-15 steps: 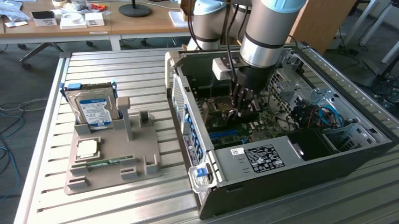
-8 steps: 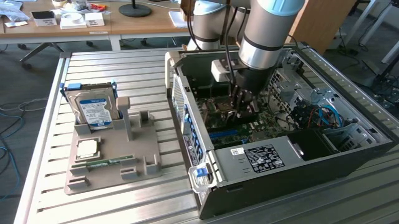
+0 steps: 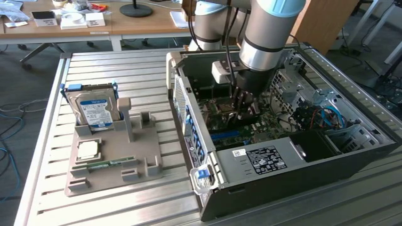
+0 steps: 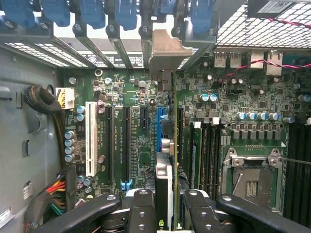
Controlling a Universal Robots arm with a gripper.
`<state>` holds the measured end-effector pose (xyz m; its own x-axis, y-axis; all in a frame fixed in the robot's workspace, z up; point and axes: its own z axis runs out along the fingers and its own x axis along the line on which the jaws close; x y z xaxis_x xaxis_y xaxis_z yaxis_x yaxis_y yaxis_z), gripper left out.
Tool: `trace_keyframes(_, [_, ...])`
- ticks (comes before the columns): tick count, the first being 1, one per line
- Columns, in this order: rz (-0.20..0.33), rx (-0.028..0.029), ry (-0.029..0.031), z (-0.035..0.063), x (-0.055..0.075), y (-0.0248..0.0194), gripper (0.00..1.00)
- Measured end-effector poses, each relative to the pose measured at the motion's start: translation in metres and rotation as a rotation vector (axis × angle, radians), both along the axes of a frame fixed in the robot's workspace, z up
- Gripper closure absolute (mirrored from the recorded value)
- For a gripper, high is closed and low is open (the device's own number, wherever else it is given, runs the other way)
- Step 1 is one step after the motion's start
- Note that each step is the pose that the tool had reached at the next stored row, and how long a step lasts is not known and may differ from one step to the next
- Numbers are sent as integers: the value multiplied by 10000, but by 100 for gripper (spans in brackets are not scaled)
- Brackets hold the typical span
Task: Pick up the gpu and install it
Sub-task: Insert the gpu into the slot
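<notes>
a: what's over on the exterior view's left?
b: a grey holder [image 3: 144, 160] sits on the surface [image 3: 125, 70]. a hard drive [image 3: 94, 110] stands in it. a chip [image 3: 88, 149] and a green memory stick [image 3: 103, 165] lie in it. none of those is our thing.
a: and next along?
b: the open computer case [image 3: 283, 188]. the arm reaches down into it, and the tool [image 3: 244, 107] is low over the green board [image 3: 270, 125].
a: where's the gpu?
b: in the tool. in the wrist view the two fingers [image 4: 141, 213] are clenched on the gpu [image 4: 164, 187], and we see it from its thin edge. it stands upright over the blue slot [image 4: 159, 126]. its silver bracket [image 4: 165, 53] is at the back wall of the case, by the blue clips [image 4: 92, 12].
a: is it all the way in?
b: i can't tell from here.
a: so how do you do this bit well?
b: i think the card should be dead straight, not leaning. its bottom edge should run right along the blue slot, not the black slots [image 4: 125, 141] next to it. the bracket should slip into its own gap in the back wall. push down softly and evenly, so neither end goes in first. if it jams, i'd guess it is a bit crooked, and pushing harder could bend the board.
</notes>
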<state>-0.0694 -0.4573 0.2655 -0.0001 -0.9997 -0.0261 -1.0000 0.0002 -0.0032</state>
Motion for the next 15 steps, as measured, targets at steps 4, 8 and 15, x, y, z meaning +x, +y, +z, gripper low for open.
trace_keyframes(4, [-1, 0, 0, 0, -7, -9, 73])
trace_keyframes(8, [-1, -1, 0, -3, -28, -10, 73])
trace_keyframes(15, [-3, -6, 0, -3, -46, -15, 73])
